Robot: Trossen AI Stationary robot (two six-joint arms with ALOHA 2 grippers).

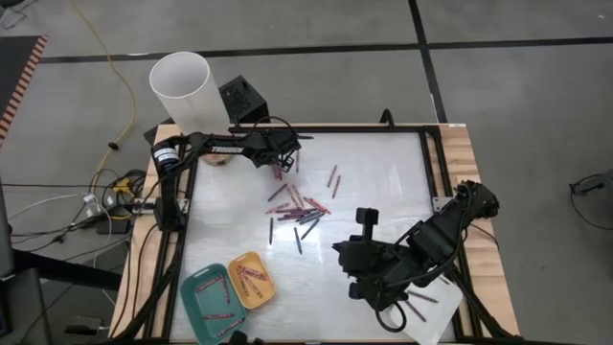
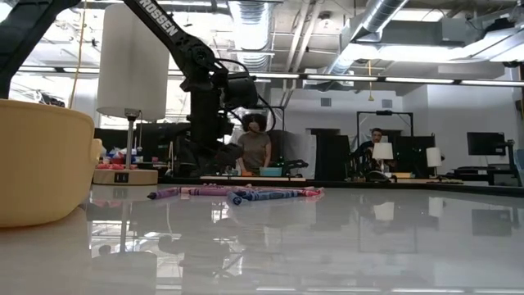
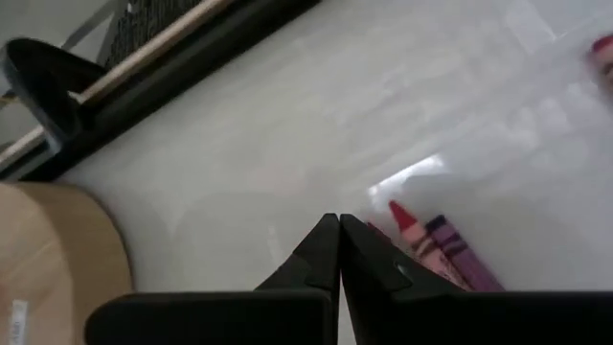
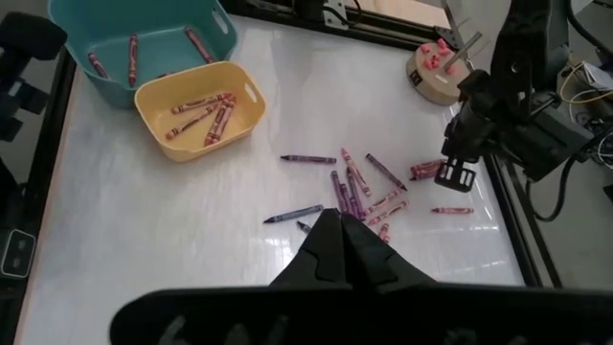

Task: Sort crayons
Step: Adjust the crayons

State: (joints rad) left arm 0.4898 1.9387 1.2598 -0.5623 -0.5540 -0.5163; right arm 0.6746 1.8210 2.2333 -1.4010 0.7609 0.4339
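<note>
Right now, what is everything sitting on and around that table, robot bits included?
crayons: a couple dozen loose, red, pink, purple and dark blue; most in a pile mid-table, a few strays around it.
yellow tray: one, holding several red crayons, at the table's near-left corner.
teal tray: one, holding a few crayons, touching the yellow tray.
round wooden lamp base: one, holding pink pieces, at the far-left edge.
white lampshade: one, on a pole above the round wooden base.
people: two, in the room behind.
left gripper: shut, empty, low beside a red and a purple crayon at the far edge.
right gripper: shut, empty, raised over the near-right side.
</note>
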